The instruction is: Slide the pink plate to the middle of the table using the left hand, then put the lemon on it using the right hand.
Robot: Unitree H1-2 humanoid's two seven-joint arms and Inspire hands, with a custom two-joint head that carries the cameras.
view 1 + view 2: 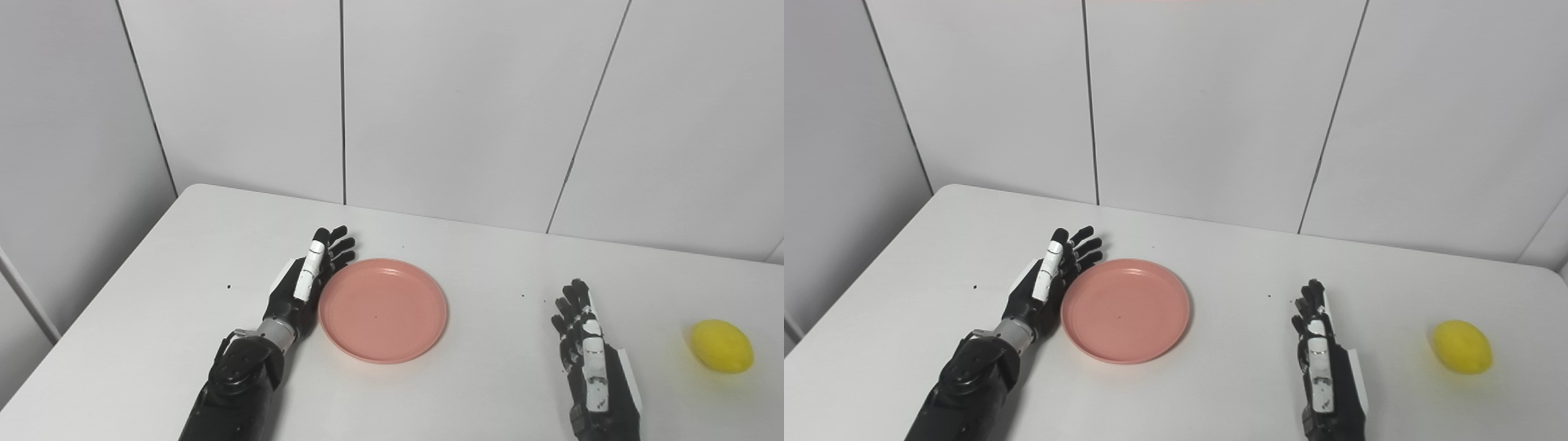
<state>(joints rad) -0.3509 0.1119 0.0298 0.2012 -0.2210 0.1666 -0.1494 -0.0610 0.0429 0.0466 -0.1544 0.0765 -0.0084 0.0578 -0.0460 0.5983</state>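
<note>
Pink round plate (pixel 383 310) lying flat; my left hand (pixel 306 278), fingers spread, edging its rim; right hand (pixel 585 349) resting released; glossy oval lemon (pixel 721 346) sitting apart.

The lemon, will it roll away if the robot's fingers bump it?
Probably, a bit. The lemon is rounded and lies loose on the smooth white table, so a nudge could send it wobbling sideways. Its oval shape likely makes it roll crookedly, not far. It looks firm, so the open right hand could likely grasp it without squashing it.

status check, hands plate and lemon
Left hand open, flat against pink plate left rim. Right hand open, idle. Lemon far right, untouched. Nothing in the way.
</note>
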